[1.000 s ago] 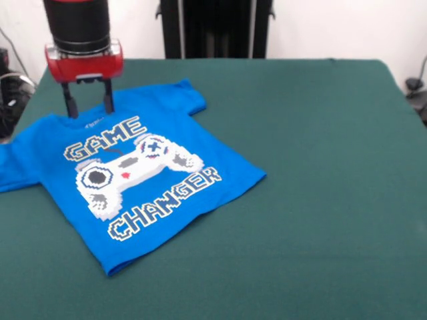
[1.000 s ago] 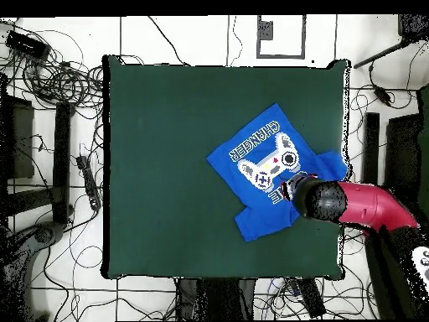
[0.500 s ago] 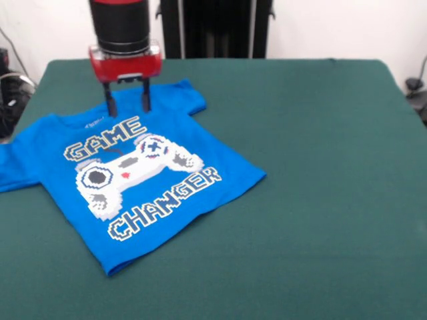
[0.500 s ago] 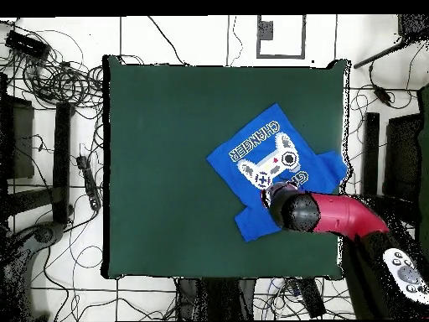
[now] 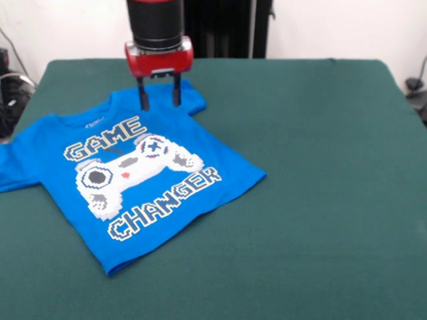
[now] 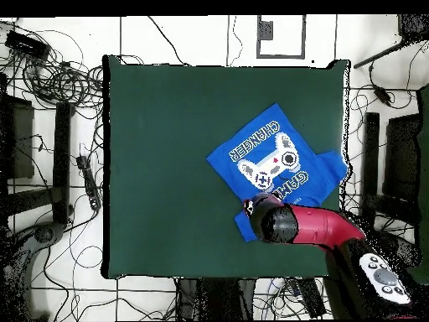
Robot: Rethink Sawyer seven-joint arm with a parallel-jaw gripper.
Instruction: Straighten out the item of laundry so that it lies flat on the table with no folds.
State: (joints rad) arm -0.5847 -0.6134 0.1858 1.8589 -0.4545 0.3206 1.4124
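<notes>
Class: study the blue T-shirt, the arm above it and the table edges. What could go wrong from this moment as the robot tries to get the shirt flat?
1. The open pincer hangs over the far sleeve; closing there might bunch the cloth into a new fold.
2. The T-shirt lies close to one side edge of the table, its other sleeve reaching that edge; a tug that way could drag it off.
</notes>
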